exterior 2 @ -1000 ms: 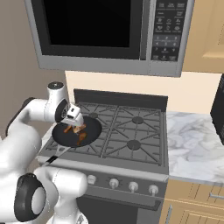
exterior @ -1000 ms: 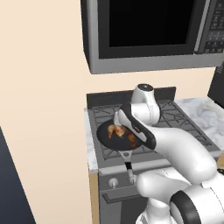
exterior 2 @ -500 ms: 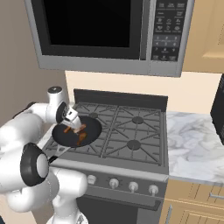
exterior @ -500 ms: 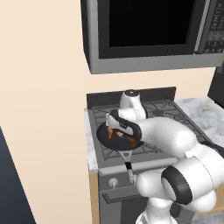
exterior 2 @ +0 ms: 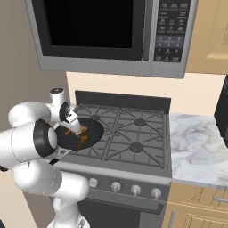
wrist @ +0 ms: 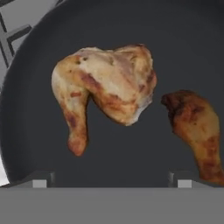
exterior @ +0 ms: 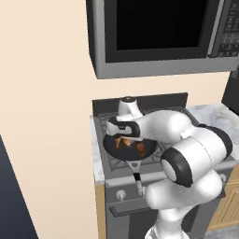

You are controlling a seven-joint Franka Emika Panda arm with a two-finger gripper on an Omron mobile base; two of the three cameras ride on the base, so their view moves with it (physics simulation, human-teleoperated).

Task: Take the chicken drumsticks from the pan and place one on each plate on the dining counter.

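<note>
On the stove's front left burner, a robot's open gripper [wrist: 112,181] hangs just above a black pan [wrist: 183,52] holding two drumsticks.

The white arm [exterior: 186,149] bends low over the stove [exterior 2: 133,138], below a microwave [exterior 2: 102,35] mounted on the wall. The gripper points down into the pan, its two fingertips [wrist: 41,180] spread wide, holding nothing. The larger drumstick [wrist: 107,89], pale golden with browned edges, lies in the middle of the pan, between the lines of the fingertips. The smaller, darker drumstick [wrist: 197,131] lies just beside it, apart from it, near one fingertip. From the side cameras, both pieces show as orange-brown lumps in the pan [exterior 2: 82,136] under the hand. The pan's handle [exterior: 137,173] sticks out over the stove's front edge. A marble counter [exterior 2: 200,147] lies right of the stove.
</note>
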